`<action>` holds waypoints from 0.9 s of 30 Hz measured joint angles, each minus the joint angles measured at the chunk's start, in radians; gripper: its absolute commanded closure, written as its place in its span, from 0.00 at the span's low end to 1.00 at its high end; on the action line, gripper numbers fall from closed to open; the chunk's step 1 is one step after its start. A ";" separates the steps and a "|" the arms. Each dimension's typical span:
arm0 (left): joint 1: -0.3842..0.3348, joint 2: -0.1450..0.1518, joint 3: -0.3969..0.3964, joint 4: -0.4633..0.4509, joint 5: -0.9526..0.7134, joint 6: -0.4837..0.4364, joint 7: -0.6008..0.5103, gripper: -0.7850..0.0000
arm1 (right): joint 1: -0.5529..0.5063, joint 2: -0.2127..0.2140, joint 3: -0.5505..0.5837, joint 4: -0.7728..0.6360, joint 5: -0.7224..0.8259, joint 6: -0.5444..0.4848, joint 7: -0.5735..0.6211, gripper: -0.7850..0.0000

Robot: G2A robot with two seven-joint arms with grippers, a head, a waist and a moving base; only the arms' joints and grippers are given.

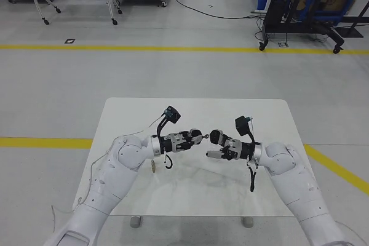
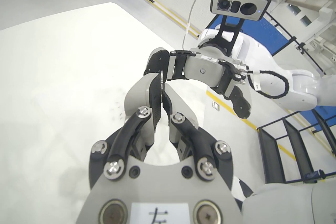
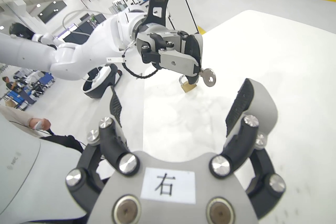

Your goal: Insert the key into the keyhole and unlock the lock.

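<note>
A silver key (image 3: 209, 77) sticks out of my left gripper (image 3: 197, 69), which is shut on its blade, with the round head toward the right arm. Both grippers hover above the middle of the white table (image 1: 252, 117). In the top view the left gripper (image 1: 198, 136) and the right gripper (image 1: 211, 145) face each other, nearly touching. My right gripper (image 3: 181, 101) is open and holds nothing; the key lies just beyond its fingertips. A brass padlock (image 3: 188, 87) lies on the table below the left gripper, and in the top view the padlock (image 1: 154, 165) sits by the left arm.
The table's far half and right side are bare. Yellow floor lines run behind and beside the table, and a dark rack (image 2: 288, 151) stands on the floor off its side.
</note>
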 measured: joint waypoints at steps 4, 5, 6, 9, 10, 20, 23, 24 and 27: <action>-0.008 0.002 0.014 0.007 -0.013 -0.038 -0.013 1.00 | -0.028 0.019 0.005 -0.035 0.026 0.000 0.026 0.38; -0.011 0.003 0.019 0.010 -0.018 -0.047 -0.020 1.00 | -0.030 0.024 0.003 -0.039 0.033 0.000 0.036 0.38; -0.013 0.003 0.023 0.011 -0.021 -0.053 -0.025 1.00 | -0.030 0.027 0.001 -0.041 0.038 0.000 0.042 0.38; -0.021 0.004 0.037 0.017 -0.035 -0.070 -0.042 1.00 | -0.025 0.037 -0.004 -0.040 0.040 0.000 0.055 0.35; -0.024 0.005 0.041 0.018 -0.039 -0.074 -0.046 1.00 | -0.021 0.040 -0.006 -0.040 0.029 0.000 0.059 0.36; -0.037 0.013 0.063 0.027 -0.062 -0.095 -0.063 1.00 | -0.009 0.064 -0.032 -0.054 0.024 0.000 0.036 0.54; -0.038 0.015 0.067 0.026 -0.064 -0.097 -0.063 1.00 | -0.004 0.069 -0.043 -0.052 0.025 0.000 0.031 0.60; -0.038 0.016 0.068 0.026 -0.065 -0.097 -0.062 1.00 | -0.002 0.071 -0.047 -0.051 0.026 0.000 0.030 0.64; -0.039 0.019 0.071 0.024 -0.065 -0.096 -0.058 1.00 | 0.003 0.076 -0.060 -0.048 0.030 0.000 0.023 1.00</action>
